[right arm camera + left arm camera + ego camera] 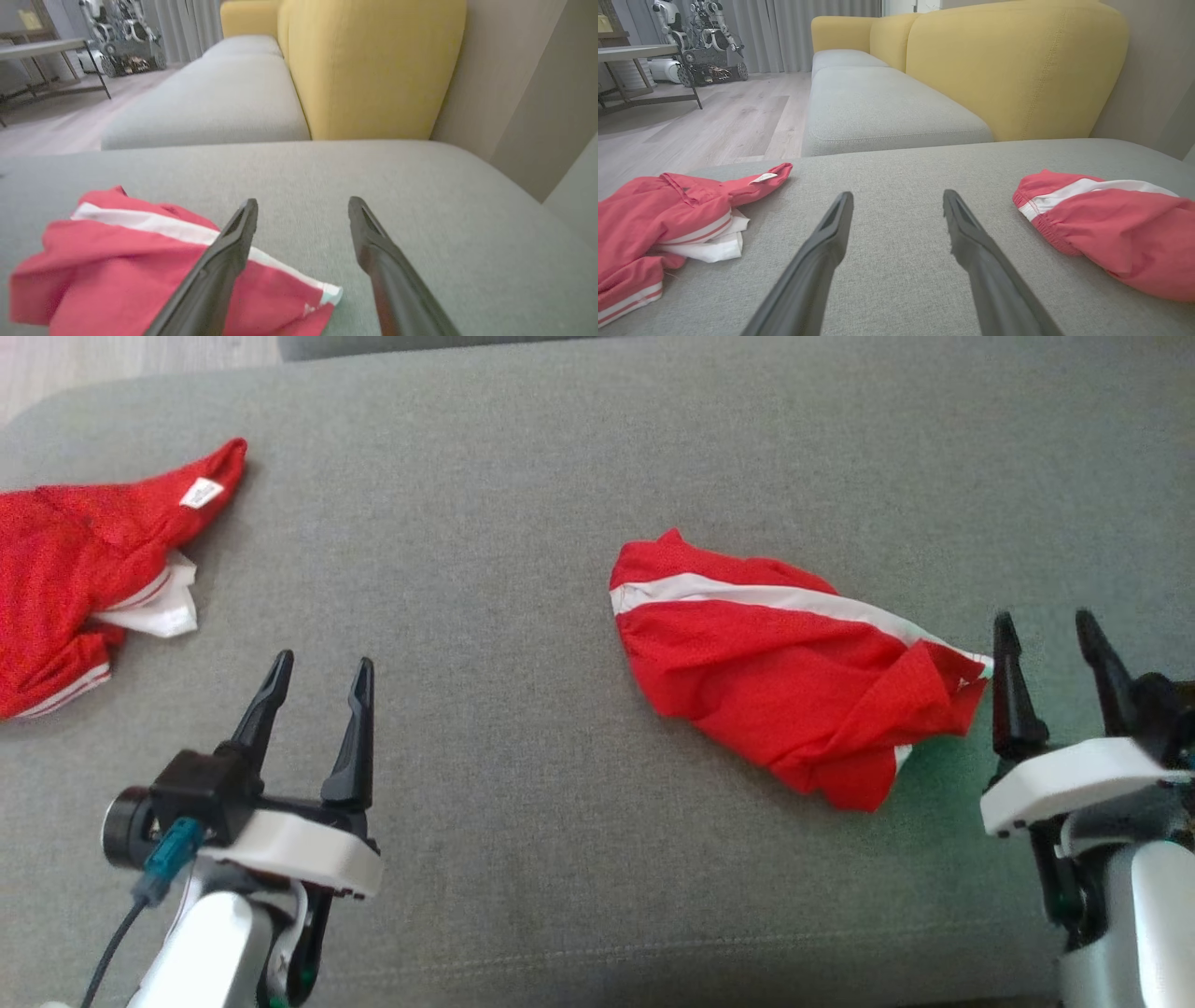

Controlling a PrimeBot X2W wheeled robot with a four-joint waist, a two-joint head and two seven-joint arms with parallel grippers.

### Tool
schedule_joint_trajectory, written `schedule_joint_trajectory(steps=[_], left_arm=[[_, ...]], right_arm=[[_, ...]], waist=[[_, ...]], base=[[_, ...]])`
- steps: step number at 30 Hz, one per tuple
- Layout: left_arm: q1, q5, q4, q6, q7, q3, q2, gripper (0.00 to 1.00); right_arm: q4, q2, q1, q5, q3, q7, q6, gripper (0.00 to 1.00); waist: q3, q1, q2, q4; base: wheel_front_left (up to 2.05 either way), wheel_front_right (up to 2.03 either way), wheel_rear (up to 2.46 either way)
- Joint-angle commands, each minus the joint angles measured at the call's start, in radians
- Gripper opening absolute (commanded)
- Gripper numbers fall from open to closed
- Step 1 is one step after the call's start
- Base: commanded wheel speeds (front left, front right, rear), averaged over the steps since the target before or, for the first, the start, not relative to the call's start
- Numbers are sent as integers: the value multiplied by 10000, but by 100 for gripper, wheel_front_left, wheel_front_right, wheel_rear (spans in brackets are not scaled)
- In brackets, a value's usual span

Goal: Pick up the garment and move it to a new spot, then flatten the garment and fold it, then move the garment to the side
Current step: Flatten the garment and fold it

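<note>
Grey cushion [523,504], two red garments on it

Garment [784,681]: crumpled heap of red mesh with a white stripe. It lies free on the cushion, right of centre. Its right corner ends just beside the right fingers [1011,691]

Right fingers: spread wide, empty. In the right wrist view one finger crosses in front of the garment's edge; cannot tell whether they touch

Left fingers [355,737]: spread wide, empty, over bare cushion at lower left, well apart from the garment

Second garment [65,560]: red with white trim and a white label, bunched at the cushion's far left edge

Yellow sofa back [1008,70] stands behind the cushion in both wrist views
</note>
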Motion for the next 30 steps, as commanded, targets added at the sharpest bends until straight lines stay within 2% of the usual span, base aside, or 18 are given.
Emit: schedule_joint_trajectory(steps=[1, 8, 14, 24, 30], left_arm=[[-245, 83, -253, 5, -122, 459, 150, 100], [175, 54, -215, 129, -119, 463, 167, 100], [481, 8, -279, 216, -39, 424, 206, 100], [687, -19, -544, 372, 183, 358, 306, 100], [476, -40, -634, 304, 222, 257, 299, 100]], right_arm=[[-727, 7, -72, -3, 430, -238, 75, 100], [-1780, 44, 498, 61, 1326, -398, 75, 100], [-1931, 48, 1100, 363, 1880, -326, 75, 100], [-1905, 50, 1404, 547, 2010, -330, 75, 100], [-1906, 50, 1360, 585, 1987, -289, 75, 100]], waist=[[-175, 0, 0, 21], [-727, 0, 0, 74], [-1015, 0, 0, 94], [-1142, 0, 0, 137], [-1046, 0, 0, 172]], base=[[0, 0, 0], [0, 0, 0], [0, 0, 0], [0, 0, 0], [0, 0, 0]])
